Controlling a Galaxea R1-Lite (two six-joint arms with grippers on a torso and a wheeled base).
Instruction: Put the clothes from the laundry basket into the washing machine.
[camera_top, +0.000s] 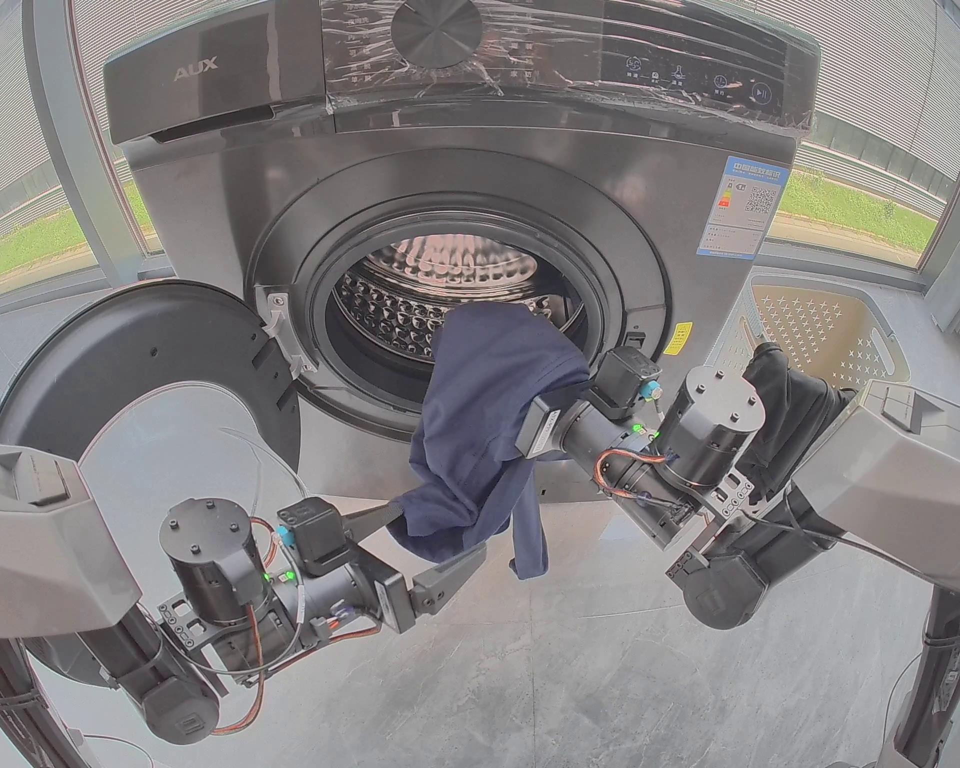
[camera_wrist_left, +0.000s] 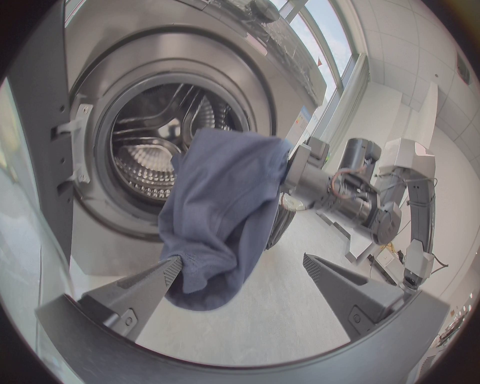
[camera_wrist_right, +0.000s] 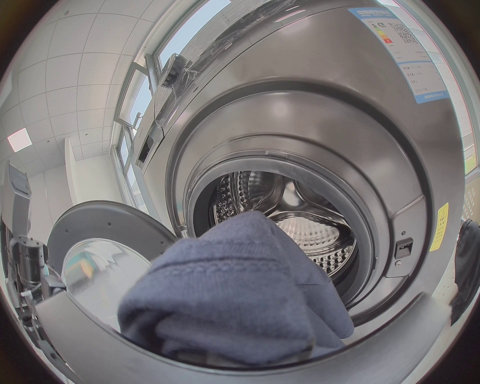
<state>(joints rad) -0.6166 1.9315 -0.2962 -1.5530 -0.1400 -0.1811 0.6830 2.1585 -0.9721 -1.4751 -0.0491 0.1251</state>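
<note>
Door of the washing machine is standing fully open; the door is lying at 8 o'clock of the round port, and the steel drum is showing through that port. A navy garment is hanging in front of the 5 o'clock part of the port rim. Its upper end is sitting before the mouth of the drum, though whether it is passing the rim cannot be told. Its lower folds are dangling outside the machine, above the floor.

At 3 o'clock of the navy garment the right gripper is carrying the cloth, which is draping over its front end. The cloth is covering the tip, and the gripper is clamping it. In the right wrist view the navy garment is bunching directly before the camera, with the drum lying beyond it.

At 7 o'clock of the navy garment the left gripper is hovering with its jaws spreading wide. In the left wrist view one of its fingers is touching the lowest fold of the navy garment, while the other is standing apart from the cloth.

At 3 o'clock of the washing machine the laundry basket is standing on the floor. A black cloth is lying at its near rim, just behind the right arm.
</note>
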